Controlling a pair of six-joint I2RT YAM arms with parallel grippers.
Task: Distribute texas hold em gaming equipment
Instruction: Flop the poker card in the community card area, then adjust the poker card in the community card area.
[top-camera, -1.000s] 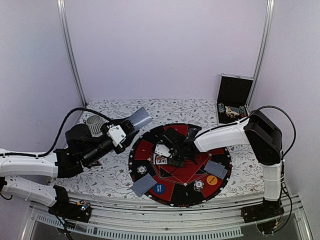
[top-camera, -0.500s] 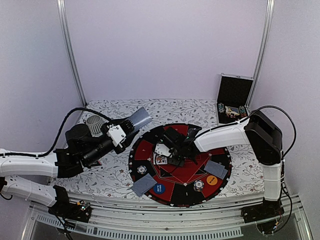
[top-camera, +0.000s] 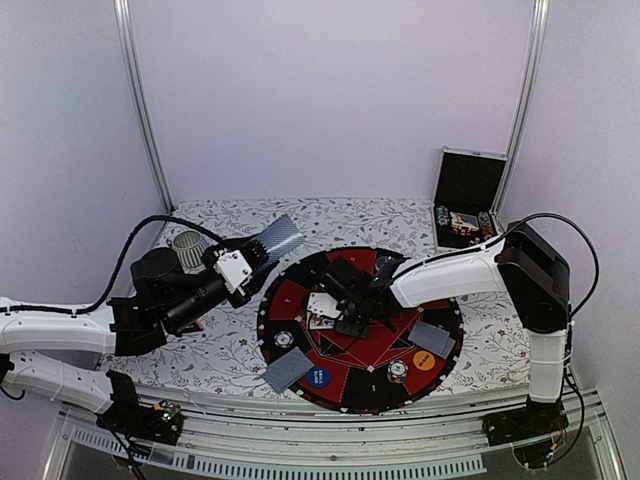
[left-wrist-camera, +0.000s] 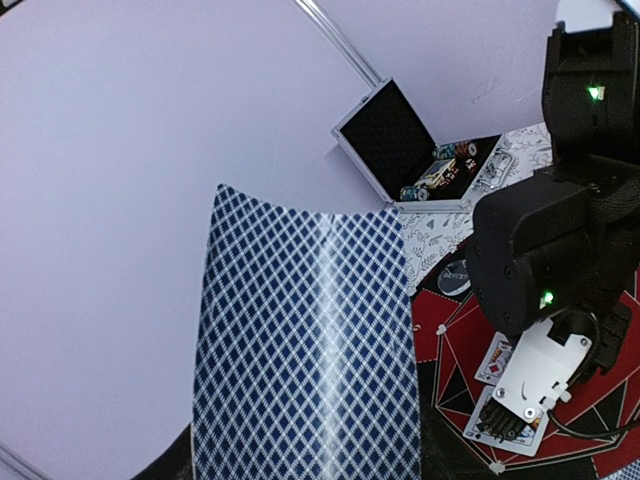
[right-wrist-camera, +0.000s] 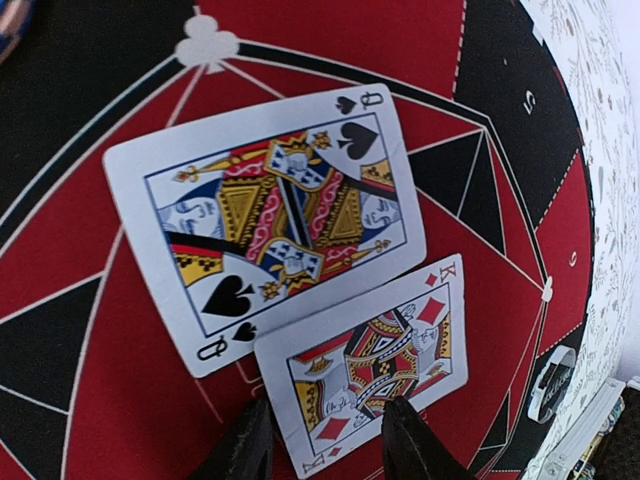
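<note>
Left gripper (top-camera: 257, 250) part open around blue-backed card (left-wrist-camera: 305, 340), left of round mat (top-camera: 352, 388). Right gripper (right-wrist-camera: 325, 445) spread, empty, over king of diamonds (right-wrist-camera: 370, 365) by queen of spades (right-wrist-camera: 265, 225).

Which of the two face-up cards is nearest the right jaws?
The king of diamonds, its edge between the jaws; the queen of spades lies beyond it.

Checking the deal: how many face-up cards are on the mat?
2: queen of spades near the mat's middle, king of diamonds beside it. The right arm may hide more.
</note>
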